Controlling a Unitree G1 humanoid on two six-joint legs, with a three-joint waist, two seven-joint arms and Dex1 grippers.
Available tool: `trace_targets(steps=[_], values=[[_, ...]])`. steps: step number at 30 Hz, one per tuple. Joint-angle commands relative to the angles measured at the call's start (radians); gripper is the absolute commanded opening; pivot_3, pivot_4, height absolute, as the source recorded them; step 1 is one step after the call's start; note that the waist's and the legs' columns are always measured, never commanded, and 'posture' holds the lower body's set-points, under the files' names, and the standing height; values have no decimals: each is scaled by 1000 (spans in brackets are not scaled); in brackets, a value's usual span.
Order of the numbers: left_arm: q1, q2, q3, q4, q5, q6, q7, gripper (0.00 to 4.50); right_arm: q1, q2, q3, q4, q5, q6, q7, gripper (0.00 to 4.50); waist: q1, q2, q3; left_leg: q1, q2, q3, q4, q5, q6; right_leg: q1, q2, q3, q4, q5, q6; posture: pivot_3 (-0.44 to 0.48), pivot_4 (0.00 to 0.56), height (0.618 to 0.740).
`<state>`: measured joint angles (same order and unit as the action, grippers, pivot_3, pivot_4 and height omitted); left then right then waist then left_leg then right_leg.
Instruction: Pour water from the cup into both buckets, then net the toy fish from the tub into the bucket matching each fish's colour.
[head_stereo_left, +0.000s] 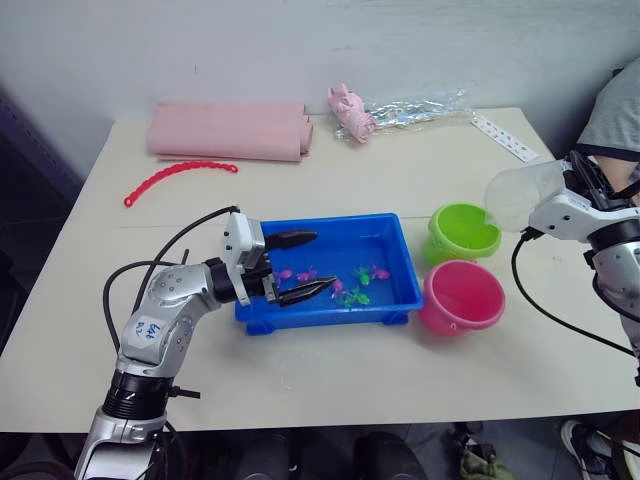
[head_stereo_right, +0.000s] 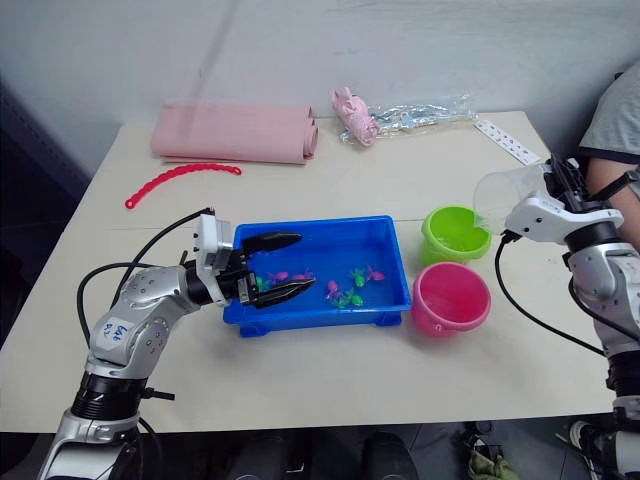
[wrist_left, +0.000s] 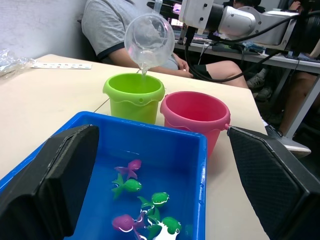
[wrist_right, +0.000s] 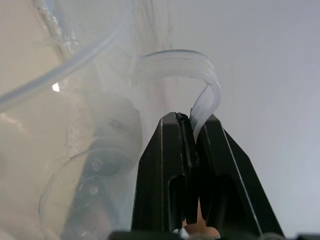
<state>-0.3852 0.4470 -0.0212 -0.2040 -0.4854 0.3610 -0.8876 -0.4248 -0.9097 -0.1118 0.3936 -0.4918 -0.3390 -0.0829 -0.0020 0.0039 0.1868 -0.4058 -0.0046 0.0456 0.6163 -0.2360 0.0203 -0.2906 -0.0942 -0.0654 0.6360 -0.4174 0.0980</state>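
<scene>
The see-through plastic cup (head_stereo_left: 520, 195), pinched by its thin curved handle in the right end effector (wrist_right: 192, 125), tips over the round lime green bucket (head_stereo_left: 463, 232) beside the smooth pink bucket (head_stereo_left: 461, 297), while the left end effector (head_stereo_left: 300, 266) gapes wide over the blue tub (head_stereo_left: 400, 290) of tiny fish (head_stereo_left: 350, 288)

Right end effector (wrist_right: 196, 131) pinches cup (wrist_right: 90, 165) handle.

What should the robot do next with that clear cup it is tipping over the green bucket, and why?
Probably set the cup down on the table. The right gripper is shut on the cup's handle, the spout is tilted above the green bucket with a thin stream falling in, and the pink bucket beside it has most likely had its share already.
</scene>
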Motion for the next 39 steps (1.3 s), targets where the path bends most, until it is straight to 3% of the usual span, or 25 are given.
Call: trace_targets(steps=[1,9,15,22,35,39], values=[[5,10,9,-34,-7,-14,-6,4500,-15,31,-99,-21,166,61,65,52,0,0,0,0,0,0,0,0,0,0,0,0,0,0,0,0,150,740],[0,9,21,-28,-16,-22,-9,4500,-23,143,-284,-70,584,297,294,52,1,-1,0,0,0,0,0,0,0,0,0,0,0,0,0,0,150,740],[22,69,65,-60,-85,-2,-96,4500,44,193,-464,-146,829,573,331,52,1,0,0,0,0,-1,0,0,0,0,0,-1,0,0,0,0,150,740],[61,147,74,-103,-135,7,-193,4500,151,269,-527,-182,920,687,329,52,1,0,0,0,0,-1,-1,0,0,0,0,0,-1,0,0,0,150,740],[123,216,85,-129,-163,48,-228,4500,261,365,-503,-13,895,490,405,52,0,1,1,1,0,0,-1,0,0,0,0,1,-3,0,0,0,150,740],[118,272,109,-84,-158,43,-266,4500,309,371,-519,-47,911,495,402,1481,0,1,1,1,0,0,-2,0,0,0,0,1,-4,0,0,0,150,740]])
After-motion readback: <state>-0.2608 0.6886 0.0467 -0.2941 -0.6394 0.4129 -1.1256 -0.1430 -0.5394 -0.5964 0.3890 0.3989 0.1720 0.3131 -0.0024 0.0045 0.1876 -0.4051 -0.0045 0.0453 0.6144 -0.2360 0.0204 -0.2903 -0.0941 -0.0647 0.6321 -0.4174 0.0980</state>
